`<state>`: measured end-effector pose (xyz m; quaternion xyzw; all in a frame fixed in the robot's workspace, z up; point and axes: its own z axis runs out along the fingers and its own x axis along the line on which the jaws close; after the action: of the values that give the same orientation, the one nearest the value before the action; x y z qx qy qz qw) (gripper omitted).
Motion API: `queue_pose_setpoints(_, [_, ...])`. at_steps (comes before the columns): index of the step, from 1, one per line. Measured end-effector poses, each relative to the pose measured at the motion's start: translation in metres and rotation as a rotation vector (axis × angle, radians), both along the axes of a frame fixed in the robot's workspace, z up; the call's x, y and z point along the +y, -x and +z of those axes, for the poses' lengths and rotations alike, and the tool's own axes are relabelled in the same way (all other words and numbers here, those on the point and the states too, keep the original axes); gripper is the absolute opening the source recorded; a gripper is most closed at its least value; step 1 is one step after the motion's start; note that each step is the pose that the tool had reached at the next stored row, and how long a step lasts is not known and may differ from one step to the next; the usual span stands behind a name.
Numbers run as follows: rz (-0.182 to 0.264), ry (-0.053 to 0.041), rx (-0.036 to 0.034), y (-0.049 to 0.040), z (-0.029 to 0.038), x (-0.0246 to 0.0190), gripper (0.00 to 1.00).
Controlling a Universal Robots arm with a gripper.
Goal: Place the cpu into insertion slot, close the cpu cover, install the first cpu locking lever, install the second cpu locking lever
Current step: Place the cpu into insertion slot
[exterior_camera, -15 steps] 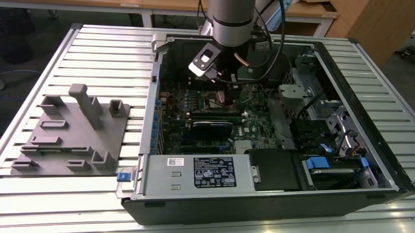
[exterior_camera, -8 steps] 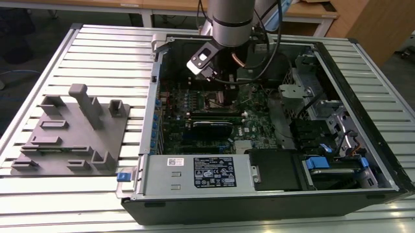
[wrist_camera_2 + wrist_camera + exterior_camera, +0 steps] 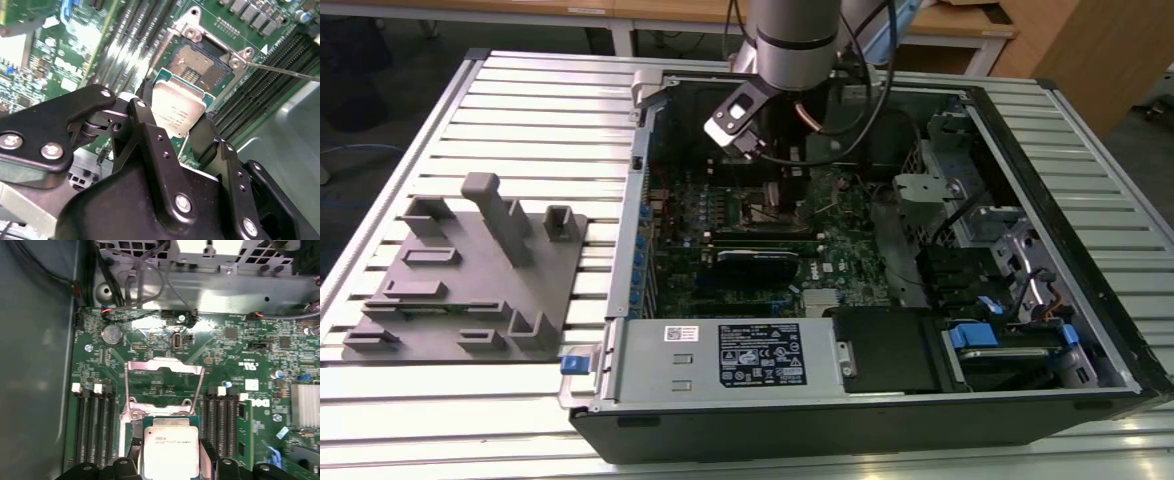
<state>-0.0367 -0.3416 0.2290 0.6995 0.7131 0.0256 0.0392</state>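
1. Silver-grey cpu (image 3: 180, 107) is pinched by its edges between the gripper's (image 3: 172, 119) two black fingers (image 3: 150, 131), which are closed snug on it.
2. It's held right by the slot (image 3: 200, 65), not seated yet. The slot looks bare with its pins showing, and the cover (image 3: 164, 375) is flipped up out of the way.
3. My take: the chip's light, flat and stiff, with a slick metal top and a fragile underside. The pins bend easily too. An edge hold seems right, with a gentle squeeze and the chip kept level.
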Motion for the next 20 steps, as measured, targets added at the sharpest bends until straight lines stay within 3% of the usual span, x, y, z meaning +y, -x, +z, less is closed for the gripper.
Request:
queue_pose_setpoints(5, [-0.012, -0.0001, -0.0001, 0.0006, -0.0035, 0.0043, 0.54])
queue_pose_setpoints(10, [-0.015, -0.0004, -0.0001, 0.0070, -0.0043, 0.0046, 0.54])
queue_pose_setpoints(20, [-0.020, -0.0002, 0.0001, 0.0076, -0.0060, 0.0049, 0.54])
